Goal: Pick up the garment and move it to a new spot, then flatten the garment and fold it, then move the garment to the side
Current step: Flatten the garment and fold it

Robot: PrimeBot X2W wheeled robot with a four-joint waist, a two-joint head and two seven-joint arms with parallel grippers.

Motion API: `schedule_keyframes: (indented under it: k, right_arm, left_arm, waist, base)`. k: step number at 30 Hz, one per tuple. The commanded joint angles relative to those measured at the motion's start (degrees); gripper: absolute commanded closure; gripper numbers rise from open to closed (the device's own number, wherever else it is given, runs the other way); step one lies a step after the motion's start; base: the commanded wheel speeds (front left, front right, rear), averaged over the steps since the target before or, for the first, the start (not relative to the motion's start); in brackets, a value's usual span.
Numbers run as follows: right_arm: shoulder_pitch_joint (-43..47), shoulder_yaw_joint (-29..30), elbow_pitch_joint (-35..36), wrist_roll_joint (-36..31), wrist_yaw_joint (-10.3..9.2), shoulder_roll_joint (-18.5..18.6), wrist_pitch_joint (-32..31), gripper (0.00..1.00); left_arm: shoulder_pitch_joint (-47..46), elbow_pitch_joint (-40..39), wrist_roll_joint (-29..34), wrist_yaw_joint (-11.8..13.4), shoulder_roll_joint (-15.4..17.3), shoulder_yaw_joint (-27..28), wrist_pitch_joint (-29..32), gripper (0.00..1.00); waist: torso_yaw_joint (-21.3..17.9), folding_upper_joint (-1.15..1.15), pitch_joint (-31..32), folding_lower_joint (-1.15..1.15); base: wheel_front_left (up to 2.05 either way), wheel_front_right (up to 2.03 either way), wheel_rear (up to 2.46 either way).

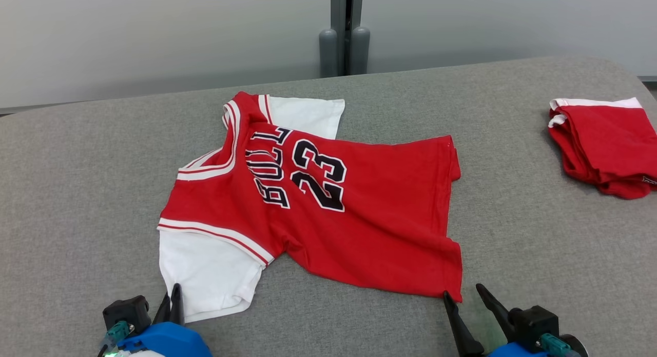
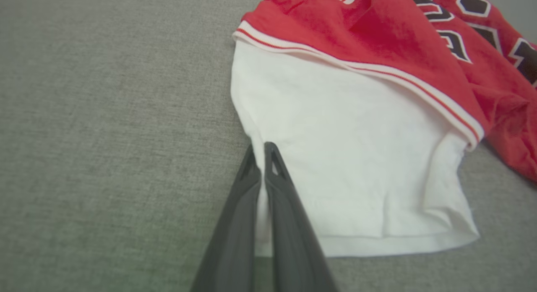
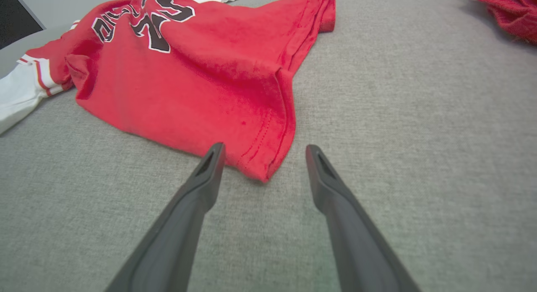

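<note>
The robot's left hand, its two dark fingers pressed together, pinches the near edge of the white sleeve of a red jersey on a grey fabric-covered tabletop. In the left wrist view a strip of the white cloth shows between the closed fingers, one finger lying over the sleeve and the other along its outer edge.

Ahead and to the right of that hand, the jersey lies spread across the middle of the tabletop, its black-and-white lettering and number 23 facing up. A second white sleeve points away at the far side.

The right hand sits at the jersey's near hem corner with its fingers spread wide. The red corner reaches into the gap between them and nothing is gripped. Whether the inner finger touches the hem cannot be told.

Well beyond this hand and off to its right, a folded red garment with white trim rests near the tabletop's edge, well apart from the jersey.
</note>
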State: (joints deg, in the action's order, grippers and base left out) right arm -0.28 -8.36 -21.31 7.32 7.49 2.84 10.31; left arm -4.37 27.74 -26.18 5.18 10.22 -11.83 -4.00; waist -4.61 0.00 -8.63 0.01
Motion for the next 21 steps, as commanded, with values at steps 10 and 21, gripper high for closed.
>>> schedule_keyframes:
  k: [10, 21]
  right_arm:
    - [-4.24, 0.48, -5.36, -0.36, 0.01, 0.1, -2.8, 0.0]
    - [-5.14, -1.59, -5.49, 1.77, 0.01, 0.09, -4.86, 1.0]
  left_arm:
    - [-0.97, -2.47, 0.43, -0.12, -0.38, -0.99, -1.64, 1.0]
    - [-0.99, -4.75, -0.71, -0.69, -0.37, -0.92, -2.8, 1.0]
  waist:
    - [2.29, 0.0, -0.43, -0.01]
    - [2.35, 0.0, 0.07, -0.01]
  base:
    - [0.0, 0.0, 0.0]
    - [0.0, 0.0, 0.0]
